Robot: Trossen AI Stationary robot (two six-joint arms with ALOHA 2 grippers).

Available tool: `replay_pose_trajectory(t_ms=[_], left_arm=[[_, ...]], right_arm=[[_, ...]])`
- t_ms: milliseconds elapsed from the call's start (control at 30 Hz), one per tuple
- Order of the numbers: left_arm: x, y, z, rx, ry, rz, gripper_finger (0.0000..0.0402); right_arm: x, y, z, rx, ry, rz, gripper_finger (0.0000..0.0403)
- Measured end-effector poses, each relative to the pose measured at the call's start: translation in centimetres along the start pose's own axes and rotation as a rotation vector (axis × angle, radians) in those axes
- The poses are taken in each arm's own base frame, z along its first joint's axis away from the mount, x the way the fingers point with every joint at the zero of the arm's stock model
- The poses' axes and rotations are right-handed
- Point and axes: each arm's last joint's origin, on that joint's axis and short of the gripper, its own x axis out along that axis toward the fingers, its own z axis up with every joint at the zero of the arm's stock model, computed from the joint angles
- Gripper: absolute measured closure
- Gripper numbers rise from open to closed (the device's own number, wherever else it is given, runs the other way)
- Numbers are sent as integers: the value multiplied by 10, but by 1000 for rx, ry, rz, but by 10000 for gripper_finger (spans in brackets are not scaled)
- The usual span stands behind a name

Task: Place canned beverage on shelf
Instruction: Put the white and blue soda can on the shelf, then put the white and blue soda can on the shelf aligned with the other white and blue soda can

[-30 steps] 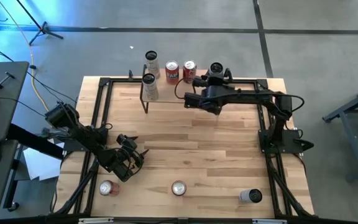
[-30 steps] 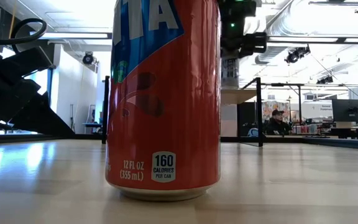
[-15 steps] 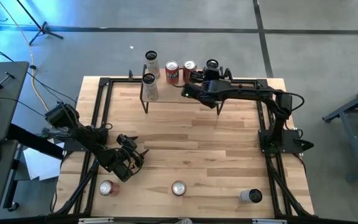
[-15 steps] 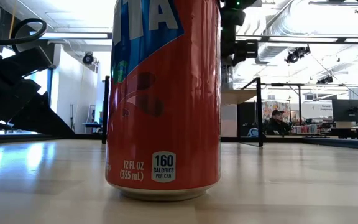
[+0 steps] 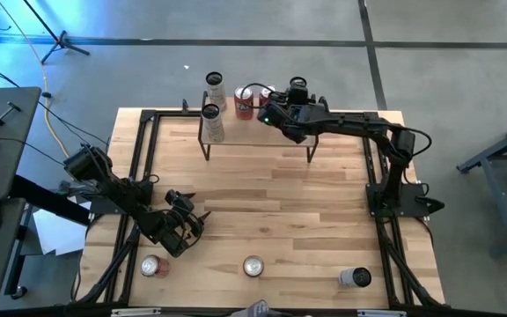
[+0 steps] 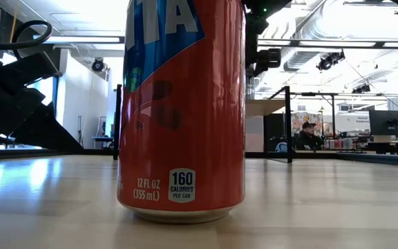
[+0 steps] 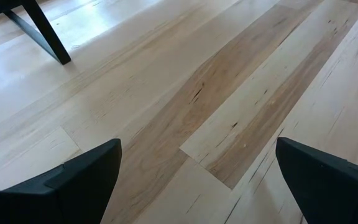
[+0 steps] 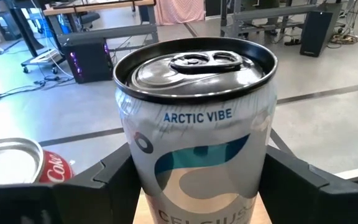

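This is a robotics lab or workshop in an open industrial hall. It has a grey concrete floor [image 5: 447, 79], exposed ceiling ducts [image 6: 337, 24] with strip lights, and a person [image 6: 308, 135] seated among workbenches behind the wooden table [image 5: 324, 202].

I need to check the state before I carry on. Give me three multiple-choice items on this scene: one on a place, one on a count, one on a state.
1. Where is the right gripper?
A. At the low wooden shelf on black legs, on the table's far side
B. At the table's near edge
C. Off the table

2. How many cans are along the near edge of the light wooden table?
A. One
B. Three
C. Five

3. The left gripper is:
A. Shut on a can
B. Open and empty
C. Out of view

Answers:
1. A: it holds the white Arctic Vibe can there.
2. B: a red can, a silver-topped can and a white can.
3. B: only bare wood lies between its spread fingers.
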Motion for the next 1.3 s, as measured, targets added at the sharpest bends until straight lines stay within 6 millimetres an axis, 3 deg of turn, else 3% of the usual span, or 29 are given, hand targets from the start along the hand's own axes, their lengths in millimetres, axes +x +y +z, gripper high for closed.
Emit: replay_pose_trajectory(t_ms=[433, 667, 1000, 1300], left_arm=[[0, 0, 0, 0, 0, 0, 2], [0, 0, 0, 0, 0, 0, 2], [0, 0, 0, 0, 0, 0, 2], [0, 0, 0, -6, 3, -1, 2]], right_arm=[[0, 0, -1, -33, 10, 5, 105], [-6, 1, -1, -43, -2, 11, 101], [-36, -17, 29, -71, -6, 68, 98], [-53, -29, 32, -43, 17, 83, 14]])
